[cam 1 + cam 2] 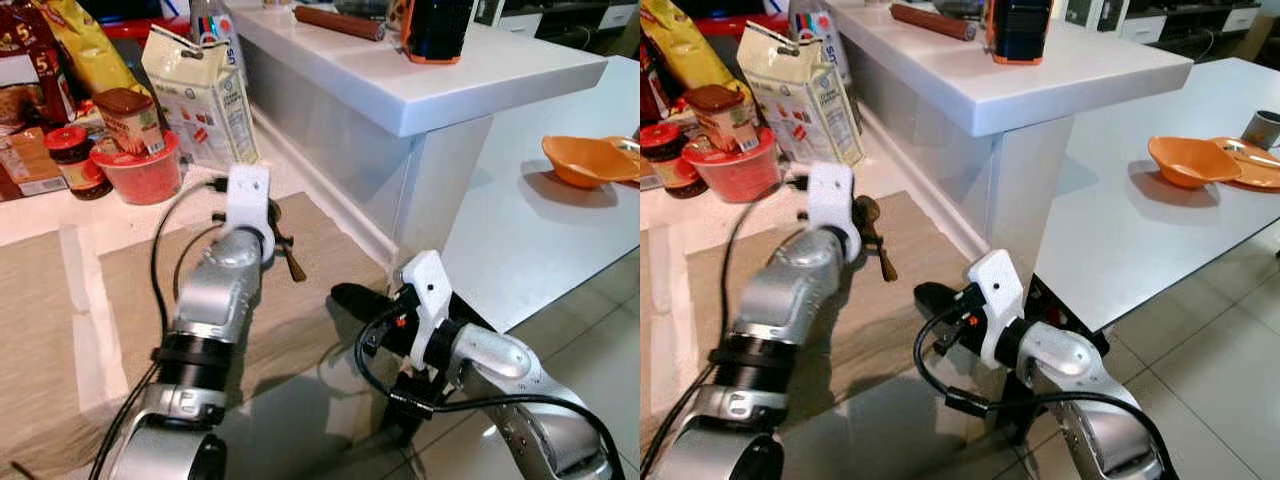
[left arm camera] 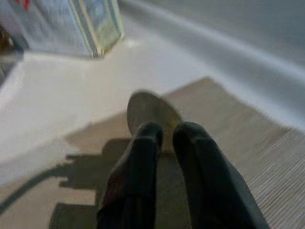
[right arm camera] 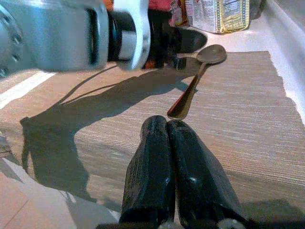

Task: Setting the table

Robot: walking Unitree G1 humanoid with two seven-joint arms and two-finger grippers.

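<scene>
We see the spoon hanging over the woven placemat, its neck pinched between our left gripper's fingertips. Our right gripper, fingers pressed together, hovers just short of the handle's tip.

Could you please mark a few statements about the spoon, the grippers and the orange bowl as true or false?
1. The left gripper is shut on the spoon. True.
2. The spoon hangs over the white table. False: it is over the woven placemat.
3. The right gripper holds a fork. False: its fingers are shut together, with nothing between them.
4. The orange bowl sits on the white table. True.
5. The milk carton lies flat on the placemat. False: it stands upright on the counter beyond it.
</scene>
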